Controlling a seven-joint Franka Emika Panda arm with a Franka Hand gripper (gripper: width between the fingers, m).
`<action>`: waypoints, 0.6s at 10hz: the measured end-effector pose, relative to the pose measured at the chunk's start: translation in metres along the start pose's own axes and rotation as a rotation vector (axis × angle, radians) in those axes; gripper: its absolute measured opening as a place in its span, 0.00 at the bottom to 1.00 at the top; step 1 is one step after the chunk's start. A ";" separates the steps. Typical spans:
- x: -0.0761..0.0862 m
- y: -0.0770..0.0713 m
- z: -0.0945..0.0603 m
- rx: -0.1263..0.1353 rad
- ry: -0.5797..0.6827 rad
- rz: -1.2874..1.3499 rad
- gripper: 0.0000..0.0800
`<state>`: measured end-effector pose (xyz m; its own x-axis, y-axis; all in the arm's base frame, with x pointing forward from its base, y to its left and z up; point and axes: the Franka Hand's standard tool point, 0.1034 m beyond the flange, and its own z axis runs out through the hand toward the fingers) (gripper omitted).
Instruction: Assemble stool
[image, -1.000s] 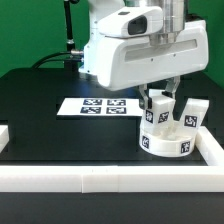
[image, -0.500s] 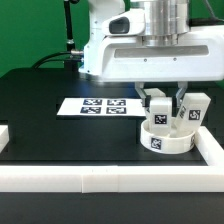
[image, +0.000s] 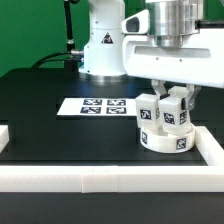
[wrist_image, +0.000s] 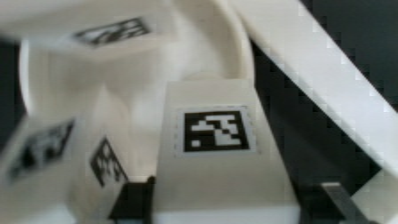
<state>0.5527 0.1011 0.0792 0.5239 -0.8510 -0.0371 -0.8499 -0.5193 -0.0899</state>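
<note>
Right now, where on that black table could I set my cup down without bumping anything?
Bare black table lies on the exterior view's left of the marker board, up to the border rail. It is crowded around the stool seat, its legs and the end effector.

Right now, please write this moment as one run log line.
claw: shut on leg | leg: upright over round seat | other legs: standing in seat | marker board: flat on table, untouched

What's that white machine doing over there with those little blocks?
A robot arm is putting a small white stool together. Its gripper is shut on a tagged leg standing upright on the round seat, near the white border rail. At least one other leg also stands on the seat.
</note>
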 end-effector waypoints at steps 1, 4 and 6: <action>-0.004 -0.001 0.001 0.002 -0.004 0.105 0.42; -0.010 -0.003 0.002 0.011 -0.031 0.423 0.42; -0.012 -0.004 0.003 0.012 -0.037 0.472 0.51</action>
<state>0.5497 0.1134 0.0772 0.0823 -0.9903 -0.1118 -0.9950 -0.0752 -0.0665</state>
